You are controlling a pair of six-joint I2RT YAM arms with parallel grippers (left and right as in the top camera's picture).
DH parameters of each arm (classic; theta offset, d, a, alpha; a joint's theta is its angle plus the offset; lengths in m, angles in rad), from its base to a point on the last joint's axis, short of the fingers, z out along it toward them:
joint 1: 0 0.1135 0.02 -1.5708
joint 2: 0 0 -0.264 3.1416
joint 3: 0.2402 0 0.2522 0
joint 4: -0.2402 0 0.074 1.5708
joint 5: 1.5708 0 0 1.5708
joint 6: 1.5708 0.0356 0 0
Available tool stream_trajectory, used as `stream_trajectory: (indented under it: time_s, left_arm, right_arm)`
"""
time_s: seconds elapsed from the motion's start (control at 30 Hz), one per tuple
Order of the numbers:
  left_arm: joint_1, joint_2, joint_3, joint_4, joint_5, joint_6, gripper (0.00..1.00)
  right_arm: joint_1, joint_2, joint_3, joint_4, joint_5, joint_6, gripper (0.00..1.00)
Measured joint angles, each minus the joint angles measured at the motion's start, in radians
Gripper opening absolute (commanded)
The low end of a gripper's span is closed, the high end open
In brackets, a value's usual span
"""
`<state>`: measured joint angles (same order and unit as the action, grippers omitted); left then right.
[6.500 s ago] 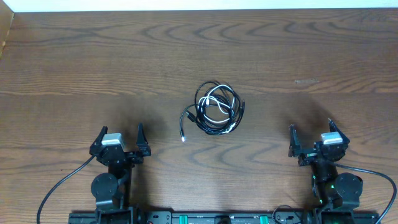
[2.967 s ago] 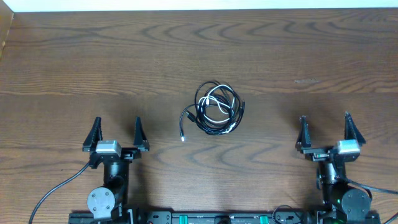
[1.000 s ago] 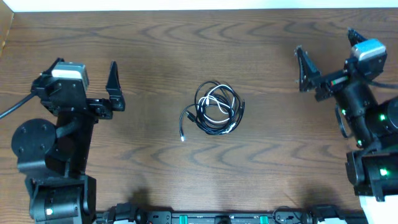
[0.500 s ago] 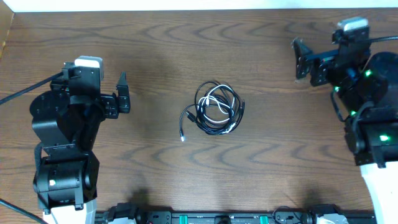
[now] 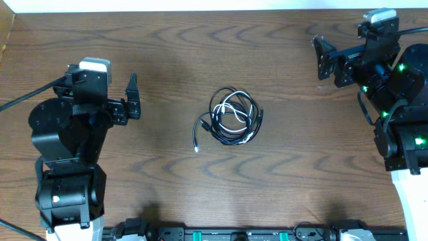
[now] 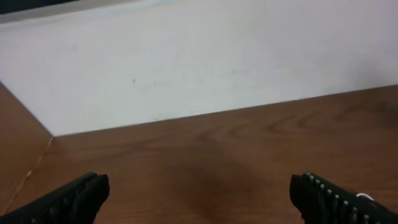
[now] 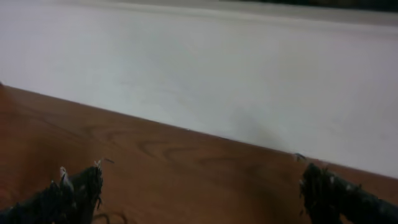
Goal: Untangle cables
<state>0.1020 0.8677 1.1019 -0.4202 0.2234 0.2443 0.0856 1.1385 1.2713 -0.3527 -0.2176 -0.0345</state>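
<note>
cables (image 5: 231, 117) tangled in coil on table (image 5: 167, 53); left gripper (image 6: 199, 190), right gripper (image 7: 199, 180) both released, apart from coil.

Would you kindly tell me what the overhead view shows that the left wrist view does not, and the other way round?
Only overhead: the cables in full, black and white coiled together at mid-table with nothing touching them, plus the right arm. Only left wrist: the broad face of the pale wall beyond the table's far edge. Both: the wooden table and the left gripper, its jaws wide apart and holding nothing.
</note>
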Motion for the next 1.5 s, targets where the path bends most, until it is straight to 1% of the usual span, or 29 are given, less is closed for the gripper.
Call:
stream_trajectory:
  time_s: [0.1,0.13,0.17,0.2,0.23,0.27,0.33,0.47,0.6,0.67,0.9,1.03,1.27,1.33,1.47,1.5]
  left_arm:
    - [0.0,-0.002,0.0,0.001,0.013,0.0,0.97]
    - [0.0,-0.002,0.0,0.001,0.014,0.0,0.79]
    - [0.0,-0.002,0.0,0.001,0.015,0.0,0.72]
    - [0.0,-0.002,0.0,0.001,0.016,0.001,0.73]
    - [0.0,-0.002,0.0,0.001,0.017,0.006,0.84]
    - [0.0,-0.002,0.0,0.0,0.018,0.005,0.87]
    - [0.0,-0.002,0.0,-0.011,0.027,0.009,0.9]
    - [0.0,0.016,0.0,-0.042,0.033,0.015,0.9]
    - [0.0,0.093,0.0,-0.043,0.017,0.015,0.9]
    - [0.0,0.126,0.0,-0.045,0.0,0.015,0.9]
    - [0.0,0.134,0.0,-0.048,-0.077,0.006,0.89]
    - [0.0,0.138,0.0,-0.043,-0.099,-0.016,0.89]
    - [0.0,0.158,0.001,0.04,-0.17,-0.031,0.88]
    - [0.0,0.172,0.033,0.051,-0.194,-0.031,0.88]
    - [0.0,0.247,0.178,0.025,-0.212,-0.038,0.87]
    - [0.0,0.268,0.221,0.008,-0.215,-0.041,0.87]
  right_arm:
    - [0.0,0.001,0.0,0.036,-0.017,0.0,0.99]
    - [0.0,0.002,0.0,0.051,-0.025,0.001,0.99]
    - [0.0,0.003,0.0,0.06,-0.032,0.001,0.99]
    - [0.0,0.005,0.0,0.077,-0.053,0.002,0.99]
    - [0.0,0.01,0.0,0.083,-0.071,0.002,0.99]
    - [0.0,0.013,0.0,0.085,-0.079,0.002,0.99]
    - [0.0,0.027,0.0,0.086,-0.103,0.005,0.99]
    - [0.0,0.084,0.0,0.074,-0.104,0.024,0.99]
    - [0.0,0.174,0.0,0.058,-0.104,0.09,0.99]
    - [0.0,0.202,0.0,0.028,-0.104,0.097,0.99]
    - [0.0,0.208,0.011,-0.014,-0.028,0.082,0.99]
    - [0.0,0.212,0.066,-0.042,0.018,0.087,0.99]
    - [0.0,0.216,0.138,-0.051,0.042,0.095,0.99]
    - [0.0,0.229,0.175,-0.077,0.058,0.103,0.99]
    - [0.0,0.259,0.267,-0.126,0.074,0.135,0.99]
    - [0.0,0.273,0.313,-0.174,0.077,0.148,0.99]
